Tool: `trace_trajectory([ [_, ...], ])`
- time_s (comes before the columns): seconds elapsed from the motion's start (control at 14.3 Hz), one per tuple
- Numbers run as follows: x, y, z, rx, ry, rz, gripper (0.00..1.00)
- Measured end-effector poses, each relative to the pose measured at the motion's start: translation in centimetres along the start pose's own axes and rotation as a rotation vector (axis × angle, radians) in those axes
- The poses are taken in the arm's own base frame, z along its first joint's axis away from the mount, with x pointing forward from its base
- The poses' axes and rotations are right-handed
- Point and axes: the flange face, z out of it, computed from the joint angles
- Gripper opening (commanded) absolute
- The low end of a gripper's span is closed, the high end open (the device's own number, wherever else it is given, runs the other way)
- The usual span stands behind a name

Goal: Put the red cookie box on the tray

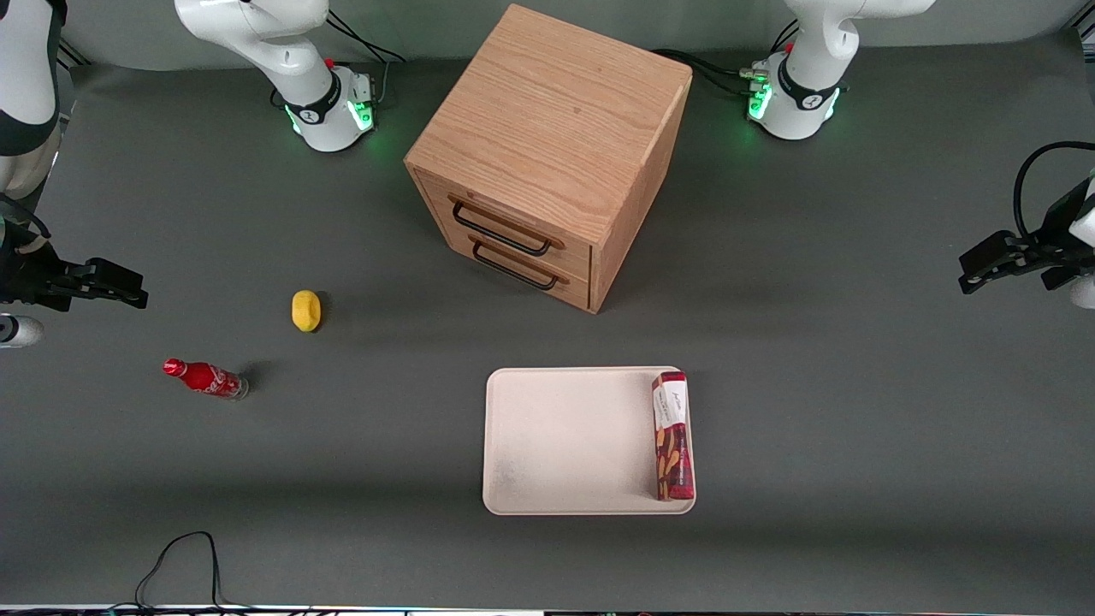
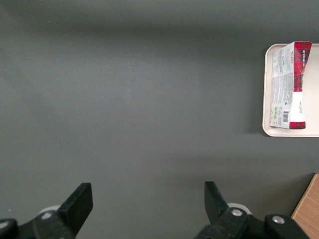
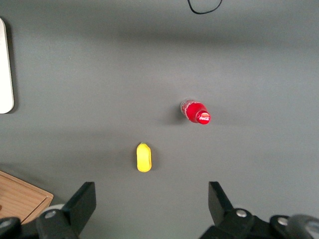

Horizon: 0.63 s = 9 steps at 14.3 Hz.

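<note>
Red cookie box is lying flat inside the tray, along the tray's rim at the tray's 3 o'clock edge in the front view. Left gripper is hovering over bare table toward the working arm's end, fingers spread wide, holding nothing.

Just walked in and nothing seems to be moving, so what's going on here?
Nothing is being handled. The red cookie box lies on the tray, along the rim toward the working arm's end. The claw is open and holds nothing, well off from the tray at that end of the table. The task looks done.
</note>
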Motion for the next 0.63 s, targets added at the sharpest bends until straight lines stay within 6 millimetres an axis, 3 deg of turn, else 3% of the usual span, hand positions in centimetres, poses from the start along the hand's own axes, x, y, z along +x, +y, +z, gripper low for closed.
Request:
trace_trajectory([
  [0.63, -0.8, 1.9, -0.8, -0.003, -0.046, 0.034, 1.00],
])
